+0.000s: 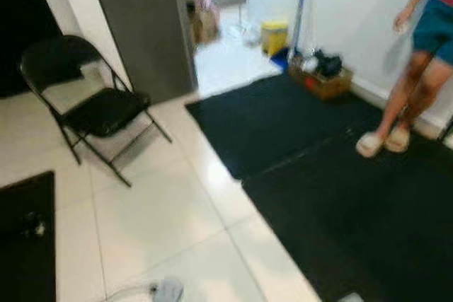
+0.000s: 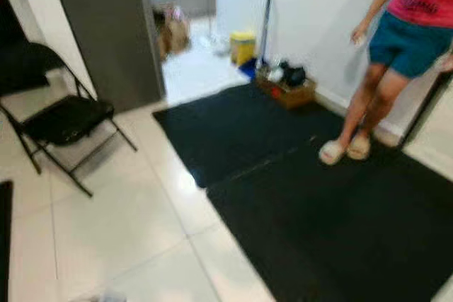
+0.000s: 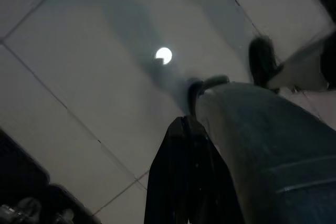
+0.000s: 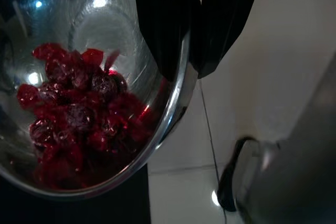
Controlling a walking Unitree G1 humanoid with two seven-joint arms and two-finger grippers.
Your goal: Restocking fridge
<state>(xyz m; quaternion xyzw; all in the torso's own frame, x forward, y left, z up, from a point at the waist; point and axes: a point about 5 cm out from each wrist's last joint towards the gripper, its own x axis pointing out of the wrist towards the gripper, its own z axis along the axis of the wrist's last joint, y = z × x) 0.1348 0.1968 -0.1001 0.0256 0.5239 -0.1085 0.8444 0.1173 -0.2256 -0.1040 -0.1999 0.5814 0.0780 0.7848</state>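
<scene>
**Blur and cropped edges**

Both eye views are smeared by motion. The person (image 2: 386, 54) is cut off above the waist by the top edge. The crate (image 1: 320, 76) by the wall holds items too blurred to name. The steel bowl (image 4: 173, 114) runs off the frame, and the right hand (image 4: 197, 30) covers part of its rim.

left hand (image 3: 185, 129): black fingers seemingly together | above pale floor tiles (image 3: 94, 77) | dim view

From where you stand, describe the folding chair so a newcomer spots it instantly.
Start at the tall grey door on the white tile floor. To its left stands the folding chair, open, apart from the black mat. It is the one black thin-legged seat among boxes and clutter.
</scene>
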